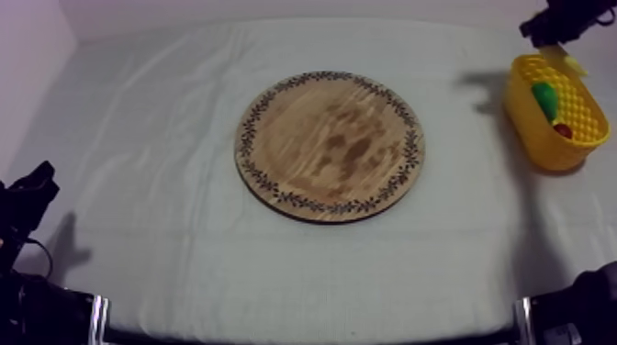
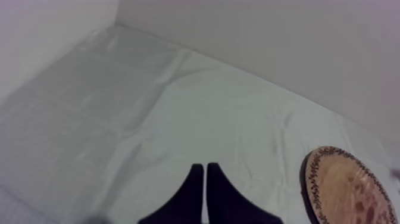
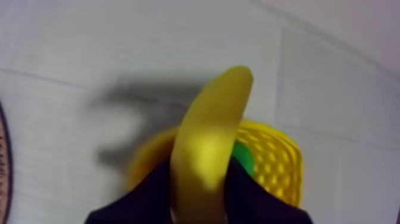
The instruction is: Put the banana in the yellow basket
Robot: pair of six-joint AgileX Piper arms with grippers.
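Right gripper (image 3: 199,179) is gripping the banana (image 3: 209,137). Its black fingers (image 3: 146,199) are pressing on both sides of the banana's lower part, and the free end is sticking out past the fingertips. The banana is hanging in the air over the yellow basket (image 3: 278,170); can't tell if it is touching the rim. The basket is sitting right below the gripper, open side up. A green toy fruit (image 3: 242,156) is showing inside it, just beside the banana's edge, kind unclear. The arm's shadow is falling on the grey-white cloth (image 3: 71,53) beyond the basket. A sliver of the wooden board (image 3: 2,161) is showing off to one side, well apart from the basket.

From above, the right arm (image 1: 562,20) is showing at the upper right, hanging over the basket's far end. The basket is standing at the right side of the table, with the green fruit and a small red fruit (image 1: 562,130) lying in it. The board is lying flat in the middle of the table, well apart from the banana.

Left gripper (image 2: 205,173) is sitting closed on nothing, fingers lying together as a narrow wedge. It is resting low at the left side of the table, pointing over the cloth, with the board's patterned rim near on one side.
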